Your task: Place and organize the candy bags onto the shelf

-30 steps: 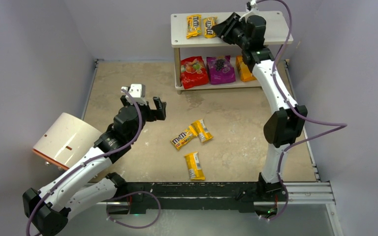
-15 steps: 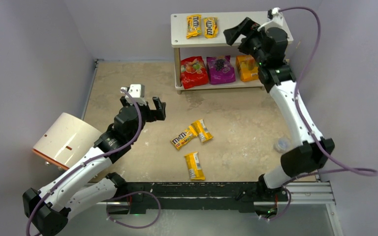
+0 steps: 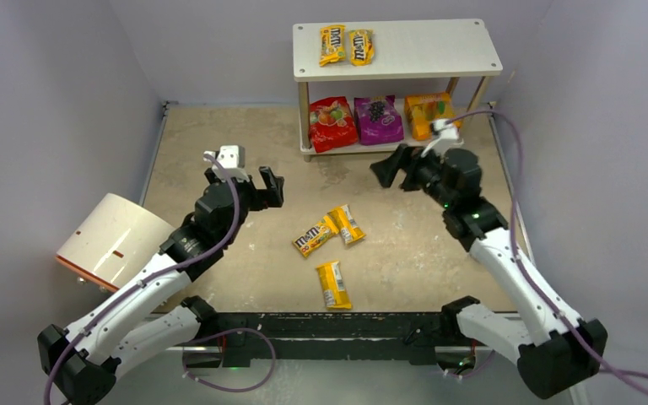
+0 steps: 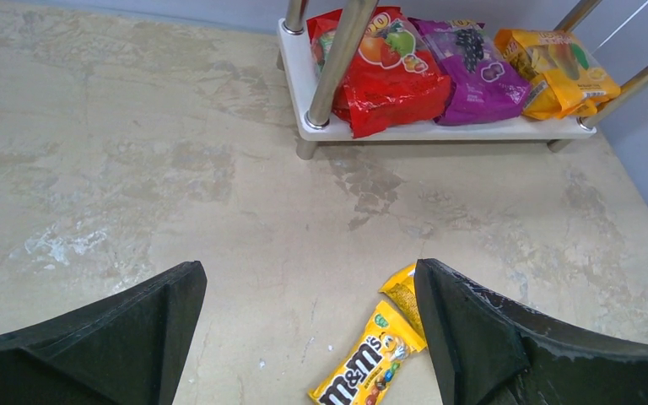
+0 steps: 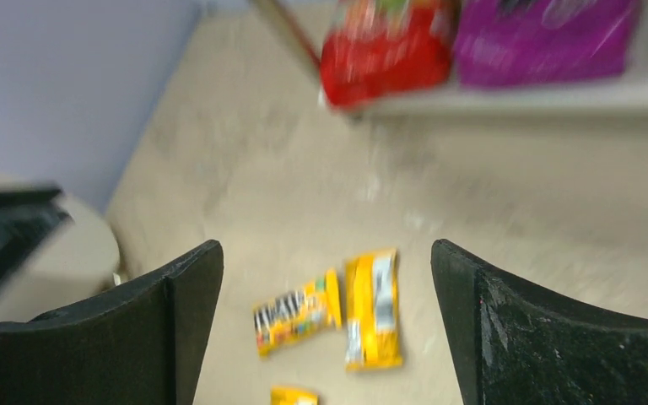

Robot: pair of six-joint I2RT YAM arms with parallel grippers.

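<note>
Right gripper (image 3: 391,169) hangs with jaws apart and empty, aimed at the two touching yellow packets (image 3: 329,229) on the table (image 3: 219,135), probably to carry one to the shelf (image 3: 439,51), though its wrist view is blurred; left gripper (image 3: 246,184) gapes empty too.

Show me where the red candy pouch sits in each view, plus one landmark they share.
Top external: red pouch, upper middle, leftmost on the lower tier of the shelf.
Left wrist: red pouch, top centre, partly behind one leg of the shelf.
Right wrist: red pouch, top centre, blurred.
Shared landmark: the purple pouch, directly on its right in all three.
</note>
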